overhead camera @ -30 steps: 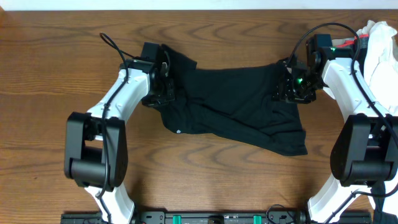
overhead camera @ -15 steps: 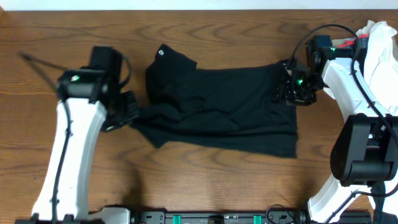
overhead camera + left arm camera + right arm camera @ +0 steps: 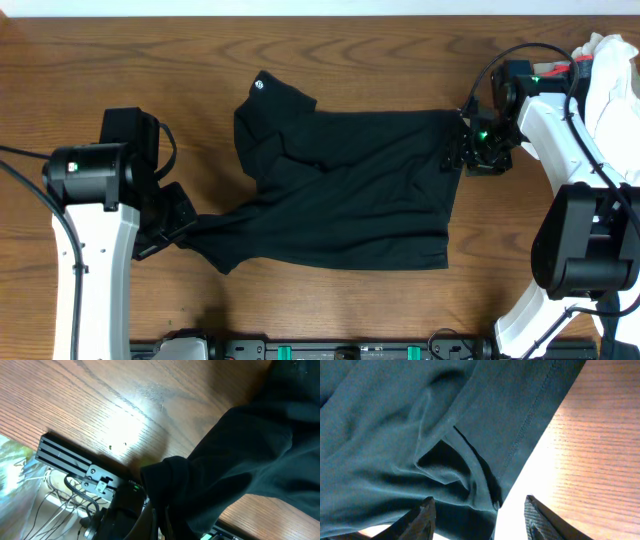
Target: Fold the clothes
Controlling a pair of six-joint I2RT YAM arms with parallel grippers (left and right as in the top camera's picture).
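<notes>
Left gripper (image 3: 177, 216) clenched on black T-shirt (image 3: 350, 200) at its near-left corner. Right gripper (image 3: 479, 510) released, fingers straddling the far-right hem.

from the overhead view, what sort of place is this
Most likely a robotics lab bench, not a home: a white left arm and right arm stand at a wood-grain table, a black equipment rail with cables runs along its front edge, and a black T-shirt lies there as the work piece.

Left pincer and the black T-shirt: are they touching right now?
Touching. The left wrist view shows the black T-shirt bunched into the shut left pincer, with the fabric pinched between its jaws.
</notes>
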